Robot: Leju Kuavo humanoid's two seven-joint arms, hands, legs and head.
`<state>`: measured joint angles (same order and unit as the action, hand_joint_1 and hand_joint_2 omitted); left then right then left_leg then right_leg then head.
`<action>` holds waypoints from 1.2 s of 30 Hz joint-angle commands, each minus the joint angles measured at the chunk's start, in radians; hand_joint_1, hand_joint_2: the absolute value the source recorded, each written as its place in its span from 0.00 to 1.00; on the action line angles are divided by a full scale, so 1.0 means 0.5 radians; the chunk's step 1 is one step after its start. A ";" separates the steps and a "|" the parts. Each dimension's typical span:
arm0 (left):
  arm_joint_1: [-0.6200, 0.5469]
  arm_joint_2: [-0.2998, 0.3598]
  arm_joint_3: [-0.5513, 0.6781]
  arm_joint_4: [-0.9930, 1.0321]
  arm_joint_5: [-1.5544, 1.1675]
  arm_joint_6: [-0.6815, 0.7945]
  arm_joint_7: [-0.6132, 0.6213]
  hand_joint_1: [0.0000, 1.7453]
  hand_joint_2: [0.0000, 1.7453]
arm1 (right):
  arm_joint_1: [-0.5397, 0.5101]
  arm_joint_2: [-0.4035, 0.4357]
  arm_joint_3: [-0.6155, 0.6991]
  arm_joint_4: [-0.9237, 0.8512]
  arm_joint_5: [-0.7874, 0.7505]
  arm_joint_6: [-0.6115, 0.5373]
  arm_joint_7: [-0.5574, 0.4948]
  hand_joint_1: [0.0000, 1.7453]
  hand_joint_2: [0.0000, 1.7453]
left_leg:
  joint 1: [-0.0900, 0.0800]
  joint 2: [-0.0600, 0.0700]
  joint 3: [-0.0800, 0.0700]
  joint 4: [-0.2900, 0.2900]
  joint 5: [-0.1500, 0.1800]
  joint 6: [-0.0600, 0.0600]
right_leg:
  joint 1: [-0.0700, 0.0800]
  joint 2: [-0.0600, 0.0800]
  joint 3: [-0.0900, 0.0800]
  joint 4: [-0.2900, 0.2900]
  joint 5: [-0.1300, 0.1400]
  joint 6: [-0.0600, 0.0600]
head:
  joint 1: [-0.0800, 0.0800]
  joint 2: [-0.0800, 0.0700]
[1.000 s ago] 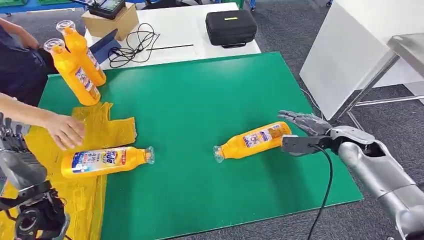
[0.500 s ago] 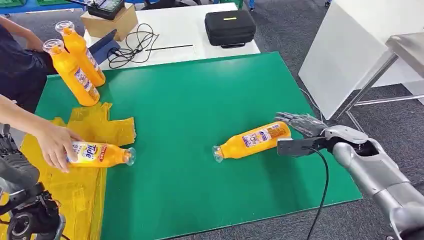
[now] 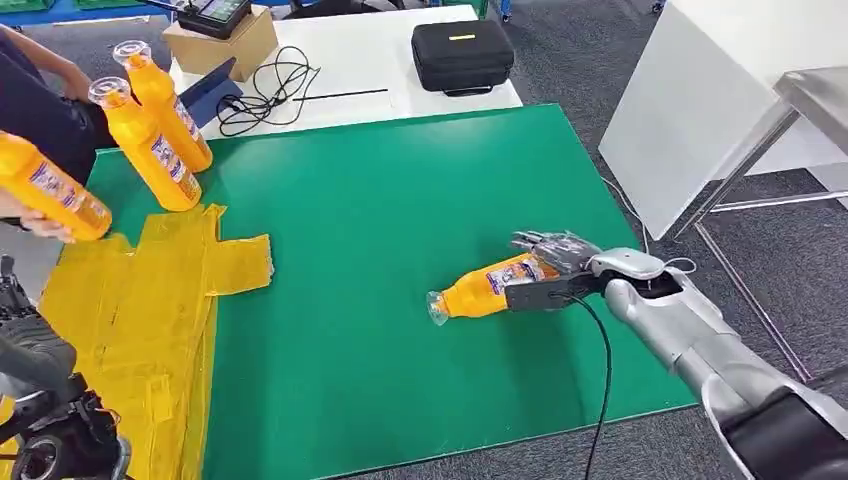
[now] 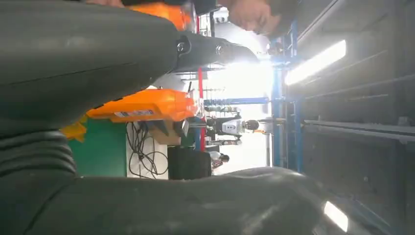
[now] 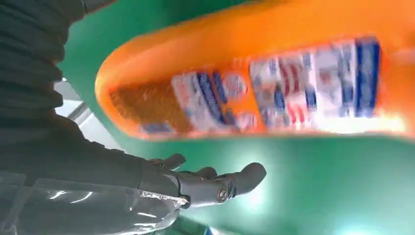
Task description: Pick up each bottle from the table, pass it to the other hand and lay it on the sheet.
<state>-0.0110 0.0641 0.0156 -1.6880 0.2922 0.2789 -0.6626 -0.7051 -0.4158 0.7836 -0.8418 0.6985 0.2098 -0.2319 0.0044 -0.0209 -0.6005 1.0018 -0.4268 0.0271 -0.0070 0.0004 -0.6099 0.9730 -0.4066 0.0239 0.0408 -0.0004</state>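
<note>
- Head view: right robot hand (image 3: 548, 262) sits over the base end of a lying orange bottle (image 3: 480, 288) near the right edge of the green tabletop (image 3: 400, 200), fingers spread over it; grip not clear, cannot tell.
- Right wrist view: bottle (image 5: 254, 83) close above fingers (image 5: 230, 183) that are apart.
- Left robot hand (image 4: 98, 54): cannot tell if closed.
- Yellow sheet (image 3: 140, 300) lies at the left edge.
- Person's hand (image 3: 35, 222) holds another bottle (image 3: 50, 198) above the left edge.
- Two upright bottles (image 3: 150, 140) stand at the far left corner.
</note>
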 commanded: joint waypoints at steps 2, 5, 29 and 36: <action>-0.085 -0.013 0.031 0.078 0.034 0.000 0.013 0.00 0.00 | -0.135 0.159 0.283 0.490 0.049 0.057 -0.002 0.00 1.00 | 0.000 0.007 0.010 -0.001 -0.004 -0.003 | 0.001 0.004 0.009 -0.001 -0.002 -0.002 | -0.001 0.000; -0.093 -0.006 0.042 0.079 0.054 0.013 0.011 0.00 0.00 | -0.163 0.065 0.399 0.493 0.107 0.166 0.039 0.00 1.00 | 0.000 0.002 0.009 0.000 -0.002 -0.003 | 0.001 -0.002 0.009 -0.001 -0.003 -0.001 | -0.001 0.000; -0.032 -0.033 0.126 0.067 0.070 -0.058 0.011 0.00 0.00 | 0.138 -0.124 0.075 0.112 0.093 -0.132 0.280 1.00 1.00 | -0.001 0.000 0.012 -0.002 -0.001 0.000 | 0.001 -0.003 0.010 -0.003 -0.001 0.000 | 0.000 0.000; 0.065 -0.043 0.092 0.015 0.156 -0.182 0.098 0.00 0.00 | 0.397 0.046 -0.341 -0.132 -0.197 -0.284 0.129 1.00 1.00 | 0.000 0.007 0.017 -0.003 -0.004 -0.003 | 0.002 0.003 0.015 -0.004 -0.001 -0.001 | 0.001 0.000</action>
<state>0.0042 0.0618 0.0584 -1.6880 0.3472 0.2170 -0.6344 -0.6205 -0.4749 0.7907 -0.8027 0.6690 0.0877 -0.1317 0.0037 -0.0207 -0.5962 1.0017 -0.4271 0.0276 -0.0070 0.0003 -0.6061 0.9726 -0.4060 0.0245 0.0412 -0.0004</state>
